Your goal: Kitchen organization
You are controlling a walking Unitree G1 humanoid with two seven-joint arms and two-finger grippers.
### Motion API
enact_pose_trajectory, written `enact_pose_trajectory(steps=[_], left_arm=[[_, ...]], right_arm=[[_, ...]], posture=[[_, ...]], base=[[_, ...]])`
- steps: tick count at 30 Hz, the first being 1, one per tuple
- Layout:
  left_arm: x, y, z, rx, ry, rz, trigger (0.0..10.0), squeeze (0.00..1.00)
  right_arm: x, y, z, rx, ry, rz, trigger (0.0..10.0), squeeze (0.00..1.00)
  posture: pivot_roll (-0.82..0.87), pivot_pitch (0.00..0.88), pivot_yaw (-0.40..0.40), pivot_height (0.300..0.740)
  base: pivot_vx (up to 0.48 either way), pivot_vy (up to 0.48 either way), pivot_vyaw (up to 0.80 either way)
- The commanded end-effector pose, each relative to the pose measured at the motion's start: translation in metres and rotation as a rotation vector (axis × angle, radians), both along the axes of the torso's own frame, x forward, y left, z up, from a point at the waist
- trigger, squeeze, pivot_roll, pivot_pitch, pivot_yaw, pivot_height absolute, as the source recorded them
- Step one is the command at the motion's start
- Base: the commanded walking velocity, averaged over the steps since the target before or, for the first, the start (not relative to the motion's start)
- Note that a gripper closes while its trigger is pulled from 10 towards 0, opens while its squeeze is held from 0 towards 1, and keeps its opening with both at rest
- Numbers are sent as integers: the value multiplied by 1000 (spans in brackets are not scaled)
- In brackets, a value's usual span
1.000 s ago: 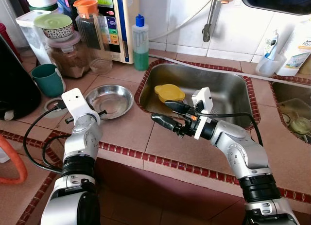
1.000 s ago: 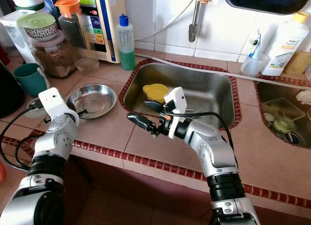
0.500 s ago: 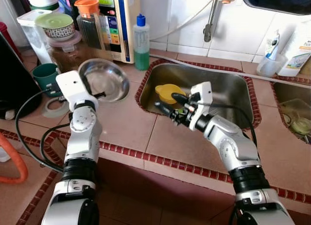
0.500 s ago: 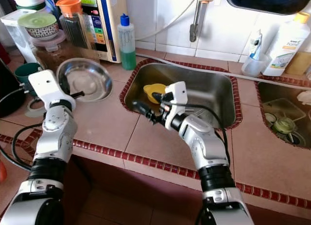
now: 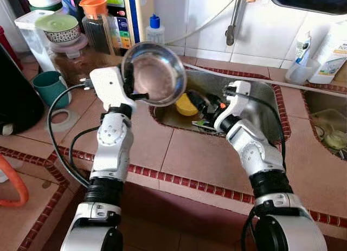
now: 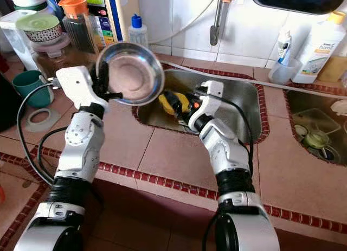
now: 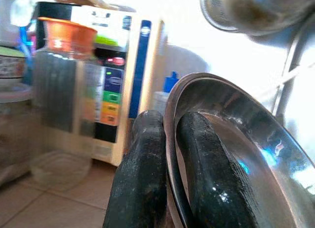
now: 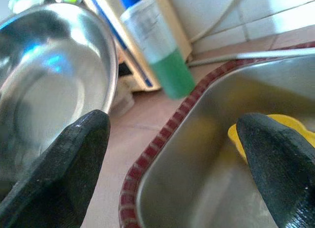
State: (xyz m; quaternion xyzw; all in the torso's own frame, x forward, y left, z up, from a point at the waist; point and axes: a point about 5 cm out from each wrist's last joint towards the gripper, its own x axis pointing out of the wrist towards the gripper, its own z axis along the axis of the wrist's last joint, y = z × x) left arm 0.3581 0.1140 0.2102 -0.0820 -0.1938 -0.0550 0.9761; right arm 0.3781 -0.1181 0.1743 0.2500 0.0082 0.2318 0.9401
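Lifting is the change that matters: the round shallow stainless-steel bowl (image 5: 155,73), which a second ago lay flat on the tiled desk (image 5: 179,153) beside the sink, now hangs in the air, tipped up on edge with its hollow facing the camera, at the near left corner of the stainless-steel sink basin (image 5: 260,107). The left pincer (image 5: 132,90) holds it by the rim; the left wrist view shows one black finger (image 7: 142,179) outside the rim and the other inside, closed tight on the thin metal. Over the same second the right arm has swung from the desk in front of the sink to the basin's front edge, and the right pincer (image 5: 205,105) stands wide, one fingertip (image 8: 64,154) towards the bowl and the other towards the yellow plastic dish (image 5: 186,105) lying in the sink. The bowl is therefore off the desk and on its way, probably to be set into the basin or passed to the open right pincer, though which cannot be told yet. A rim grip on a tilted, slippery bowl is a weak one, so it may swing or slide. The teal mug (image 5: 50,88) and the green soap bottle (image 6: 137,34) stand on the desk, untouched.
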Motion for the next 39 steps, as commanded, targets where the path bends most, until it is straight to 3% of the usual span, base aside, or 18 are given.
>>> enact_pose_trajectory(steps=[1, 13, 20, 26, 27, 28, 29, 35, 39], left_arm=[[-4, -7, 6, 20, -37, -36, 0, 0], [-6, -13, 5, 40, -42, -69, 0, 0], [-9, -21, 2, 35, -34, -109, 0, 0], [-10, -21, 3, 33, -37, -113, 0, 0], [-10, -21, 3, 33, -38, -117, 0, 0], [-10, -21, 3, 33, -38, -117, 0, 0], [-10, -22, 3, 32, -39, -120, 0, 0], [-13, -27, 9, 9, -68, -162, 0, 0], [-15, -30, 8, 4, -67, -180, 0, 0]], right_arm=[[4, -1, 6, 30, -7, -22, 10000, 0], [8, -2, 8, 61, -19, -37, 10000, 0], [10, 15, 15, 115, -34, 37, 10000, 0], [11, 20, 11, 95, -15, 51, 10000, 0], [11, 21, 9, 90, -3, 46, 7020, 0], [11, 21, 9, 90, -3, 46, 7020, 0], [11, 20, 7, 85, 10, 33, 0, 0], [18, 8, 2, 78, 99, -67, 0, 0], [21, 5, 7, 94, 93, -84, 0, 0]], posture=[[27, 28, 30, 740], [26, 29, 33, 740], [30, 28, 36, 740], [32, 30, 35, 740], [30, 31, 34, 740], [30, 31, 34, 740], [30, 31, 33, 740], [26, 36, 33, 740], [26, 37, 32, 740]], base=[[0, 0, 0], [0, 0, 0], [0, 0, 0], [0, 0, 0], [0, 0, 0], [0, 0, 0], [0, 0, 0], [0, 0, 0], [0, 0, 0]])
